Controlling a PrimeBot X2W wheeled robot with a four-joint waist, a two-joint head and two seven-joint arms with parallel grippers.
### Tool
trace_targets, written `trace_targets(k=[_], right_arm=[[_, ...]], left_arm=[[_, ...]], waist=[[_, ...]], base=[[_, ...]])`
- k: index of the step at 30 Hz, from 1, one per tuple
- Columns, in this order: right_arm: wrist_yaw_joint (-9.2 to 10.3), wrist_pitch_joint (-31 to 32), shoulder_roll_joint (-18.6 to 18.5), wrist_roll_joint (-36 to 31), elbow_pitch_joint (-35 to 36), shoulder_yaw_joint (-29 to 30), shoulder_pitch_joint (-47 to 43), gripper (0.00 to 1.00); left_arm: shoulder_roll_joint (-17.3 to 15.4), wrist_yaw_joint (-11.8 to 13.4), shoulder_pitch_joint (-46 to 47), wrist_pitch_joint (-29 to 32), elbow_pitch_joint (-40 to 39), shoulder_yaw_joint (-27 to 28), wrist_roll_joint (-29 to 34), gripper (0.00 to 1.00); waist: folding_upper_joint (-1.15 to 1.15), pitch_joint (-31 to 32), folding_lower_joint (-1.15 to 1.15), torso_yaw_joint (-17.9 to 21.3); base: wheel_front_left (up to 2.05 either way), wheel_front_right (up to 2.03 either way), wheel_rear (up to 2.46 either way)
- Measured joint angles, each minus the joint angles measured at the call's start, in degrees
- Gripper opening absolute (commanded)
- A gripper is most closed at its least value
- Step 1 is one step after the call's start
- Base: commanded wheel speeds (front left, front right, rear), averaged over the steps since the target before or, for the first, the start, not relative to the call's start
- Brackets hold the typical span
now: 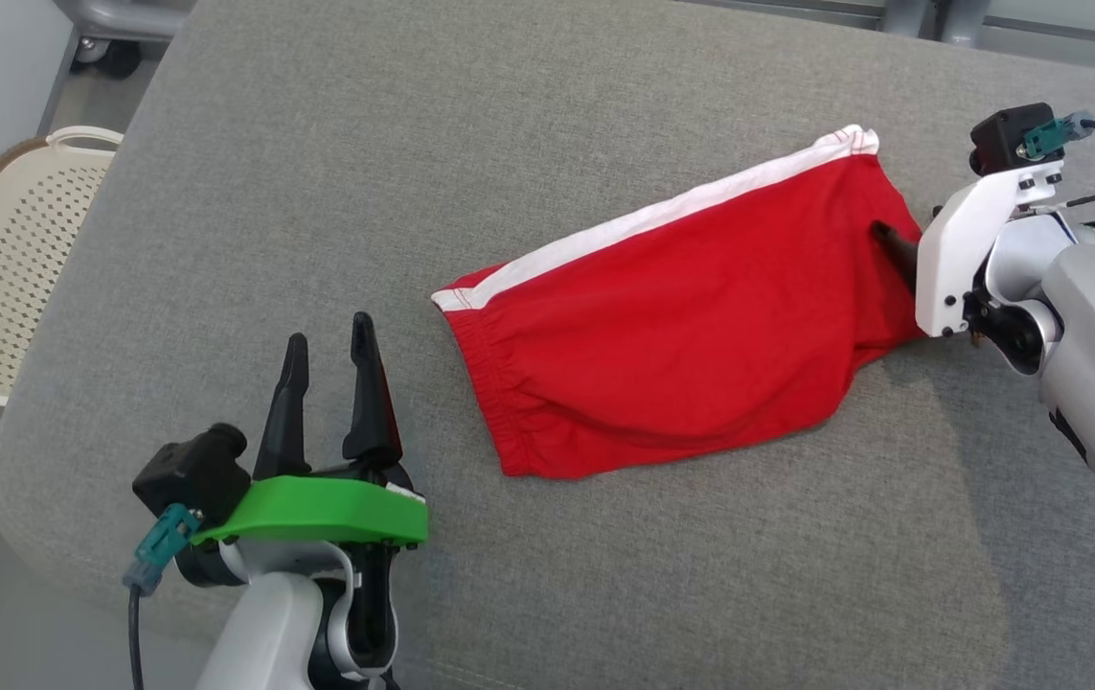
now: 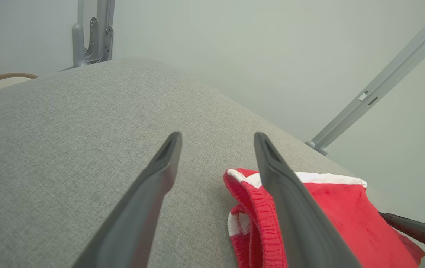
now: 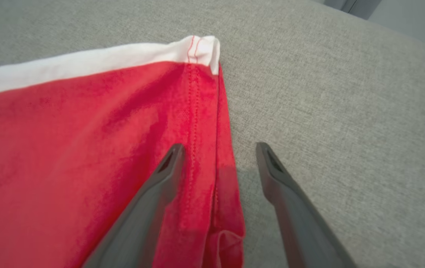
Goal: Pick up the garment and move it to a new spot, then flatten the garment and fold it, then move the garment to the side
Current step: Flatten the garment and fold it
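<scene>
Grey fabric-topped desk (image 1: pixel 604 575) with rounded corners fills the frame. Red garment (image 1: pixel 681 326) with a white band lies flat, centre-right. Left end effector (image 1: pixel 329 327), lower left, fingers apart, holding nothing, just beside the garment's elastic edge. Right end effector (image 3: pixel 218 146) fingers apart, straddling the garment's right hem. Cream perforated basket (image 1: pixel 11 268) at left edge, grey metal frame (image 1: pixel 116 19) upper left, pale wall (image 2: pixel 271 44) behind.

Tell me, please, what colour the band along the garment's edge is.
White band, best in the right wrist view.
</scene>
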State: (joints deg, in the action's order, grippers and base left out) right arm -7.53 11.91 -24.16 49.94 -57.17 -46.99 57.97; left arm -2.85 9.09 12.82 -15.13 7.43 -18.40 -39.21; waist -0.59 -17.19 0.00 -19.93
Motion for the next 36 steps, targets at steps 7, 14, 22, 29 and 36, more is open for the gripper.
trace_targets(k=[7, 14, 22, 29, 36], right_arm=[[0.00, 3.09, 0.09, 1.62, -1.75, -1.40, -0.08, 0.83], [0.00, 3.32, 1.32, 2.09, -2.31, -2.83, -0.05, 0.00], [-0.01, -1.58, 2.14, 3.48, -1.66, -3.53, -1.05, 0.00], [-0.01, -7.22, 1.81, 7.32, 1.30, -2.87, -6.18, 0.00], [-0.01, -13.51, 0.34, 11.56, 4.81, -1.09, -13.29, 0.00]], left_arm=[[0.00, 0.08, -0.66, 0.00, -1.54, 0.65, 1.22, 1.00], [0.00, 0.07, -0.75, 0.00, -2.19, 1.13, 2.24, 1.00], [0.01, 0.04, -1.69, 0.00, -2.21, 2.10, 4.10, 1.00], [-0.07, -0.09, -3.41, 0.01, -1.77, 3.28, 5.08, 1.00], [-1.52, 0.16, -6.34, 0.45, -2.15, 3.75, 5.16, 1.00]], waist=[[0.00, 0.20, 0.00, -0.87], [0.00, 0.34, 0.00, -0.43], [0.00, 1.38, 0.00, 0.96], [0.00, 3.99, 0.00, 3.01], [0.00, 7.28, 0.00, 6.29]], base=[[0.00, 0.00, 0.00], [0.00, 0.00, 0.00], [0.00, 0.00, 0.00], [0.00, 0.00, 0.00], [0.00, 0.00, 0.00]])
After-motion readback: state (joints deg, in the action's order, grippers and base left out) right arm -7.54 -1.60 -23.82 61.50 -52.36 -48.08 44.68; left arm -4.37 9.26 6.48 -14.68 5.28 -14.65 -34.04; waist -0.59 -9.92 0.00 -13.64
